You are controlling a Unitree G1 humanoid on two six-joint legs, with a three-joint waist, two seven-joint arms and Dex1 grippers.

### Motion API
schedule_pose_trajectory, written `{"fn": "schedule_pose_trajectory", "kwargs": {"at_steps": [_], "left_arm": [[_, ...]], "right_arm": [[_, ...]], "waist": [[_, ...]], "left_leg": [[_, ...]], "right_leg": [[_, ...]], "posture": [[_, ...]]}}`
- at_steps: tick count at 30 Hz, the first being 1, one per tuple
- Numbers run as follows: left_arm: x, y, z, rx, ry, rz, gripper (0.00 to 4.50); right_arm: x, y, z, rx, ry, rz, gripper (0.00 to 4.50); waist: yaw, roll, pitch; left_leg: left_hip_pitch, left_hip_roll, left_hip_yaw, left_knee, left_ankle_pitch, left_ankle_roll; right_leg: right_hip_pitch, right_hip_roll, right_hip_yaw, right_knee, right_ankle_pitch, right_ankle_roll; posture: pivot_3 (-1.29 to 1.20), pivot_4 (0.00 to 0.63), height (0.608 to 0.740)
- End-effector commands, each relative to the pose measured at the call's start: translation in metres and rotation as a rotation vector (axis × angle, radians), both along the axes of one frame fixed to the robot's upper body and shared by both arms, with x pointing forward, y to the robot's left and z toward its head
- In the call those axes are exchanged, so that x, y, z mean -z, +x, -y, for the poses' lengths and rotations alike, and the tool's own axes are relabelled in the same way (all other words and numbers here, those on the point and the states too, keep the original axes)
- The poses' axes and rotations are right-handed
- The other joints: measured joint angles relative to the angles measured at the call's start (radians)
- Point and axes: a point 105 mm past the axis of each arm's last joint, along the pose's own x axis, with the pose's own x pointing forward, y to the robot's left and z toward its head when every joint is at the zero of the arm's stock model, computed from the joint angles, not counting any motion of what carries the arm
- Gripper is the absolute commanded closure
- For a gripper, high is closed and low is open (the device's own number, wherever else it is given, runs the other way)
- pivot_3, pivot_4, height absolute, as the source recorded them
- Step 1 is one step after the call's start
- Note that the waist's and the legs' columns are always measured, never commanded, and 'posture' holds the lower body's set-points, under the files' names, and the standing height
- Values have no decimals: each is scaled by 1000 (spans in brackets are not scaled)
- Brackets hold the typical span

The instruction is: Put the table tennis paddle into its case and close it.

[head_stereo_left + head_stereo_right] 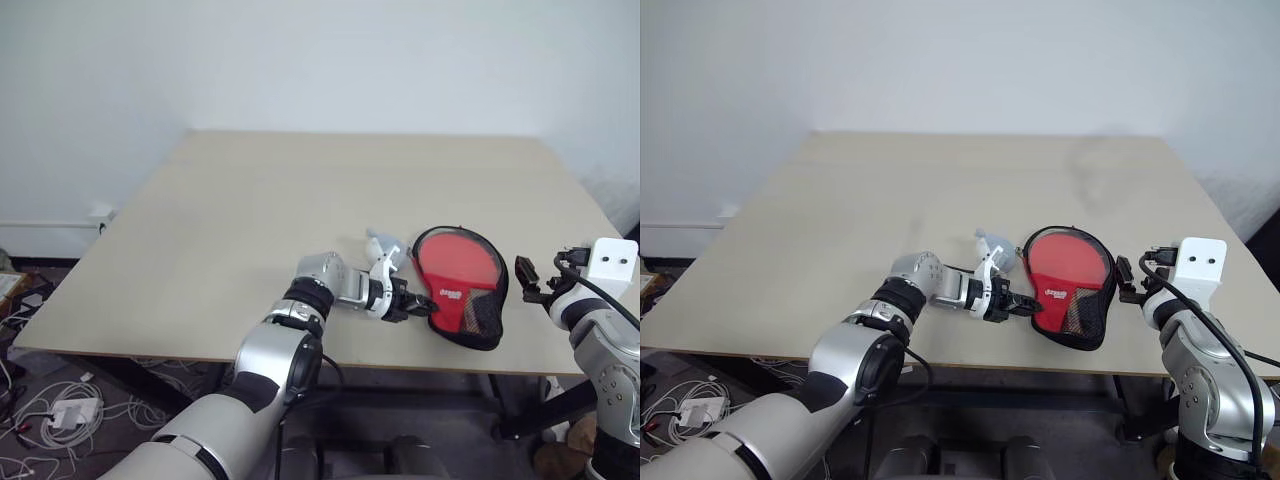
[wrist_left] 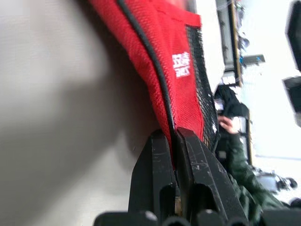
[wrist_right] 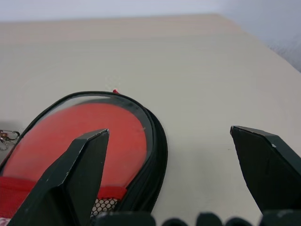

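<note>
The case (image 1: 460,284) is red with black piping, black mesh and a white logo.

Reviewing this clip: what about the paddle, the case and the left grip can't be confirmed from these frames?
- Paddle handle: hidden inside the case; through its clear window only a red face shows.
- Zip: the head views are too small to tell how far it is closed.
- What the left gripper pinches, zip pull or just the case's edge: its shut fingers cover it.
- Pale thing behind the left gripper: too small to tell.
</note>
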Motion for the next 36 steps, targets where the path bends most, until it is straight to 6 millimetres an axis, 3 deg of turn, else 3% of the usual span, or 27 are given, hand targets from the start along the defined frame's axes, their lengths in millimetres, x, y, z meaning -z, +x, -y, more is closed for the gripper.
{"fn": "schedule_pose_trajectory", "kwargs": {"at_steps": [1,4,8,13,18,27,36], "left_arm": [[-32,5,-19,69,-43,56,4478],[-42,5,-43,66,-29,10,4478],[-42,-14,-61,131,2,-20,4478],[-17,-41,-66,243,56,-134,4478],[-8,-54,-69,296,110,-213,4478],[-9,-73,-79,351,109,-331,4478],[-20,-80,-81,373,80,-177,4478]], "right_arm": [[-19,0,1,11,-30,71,0],[-18,0,0,5,-31,67,0],[-17,-1,0,0,-35,57,0],[-18,0,-2,-13,-39,56,0],[-22,2,-6,-35,-49,60,0],[-22,1,-10,-55,-56,44,0],[-20,7,-12,-64,-55,40,0]], "waist": [[-6,1,0],[-13,1,0],[-17,1,0],[-16,1,0],[-16,1,0],[-16,0,0],[-16,0,0]], "left_leg": [[0,0,0,-1,1,-1],[0,0,-1,-2,2,-3],[-1,0,-1,-2,2,-3],[0,0,-1,-1,2,-3],[-1,0,-1,-1,2,-3],[-2,1,-1,-1,2,-3],[-2,1,-1,-2,2,-3]], "right_leg": [[-1,0,0,0,0,0],[-1,0,0,1,0,0],[-1,0,0,0,0,0],[0,0,0,1,0,0],[-1,0,0,1,0,0],[-3,0,0,1,0,0],[-3,0,0,1,0,0]], "posture": [[0,0,740],[0,0,740],[0,0,740],[0,0,740],[0,0,740],[0,0,740],[0,0,740]]}}
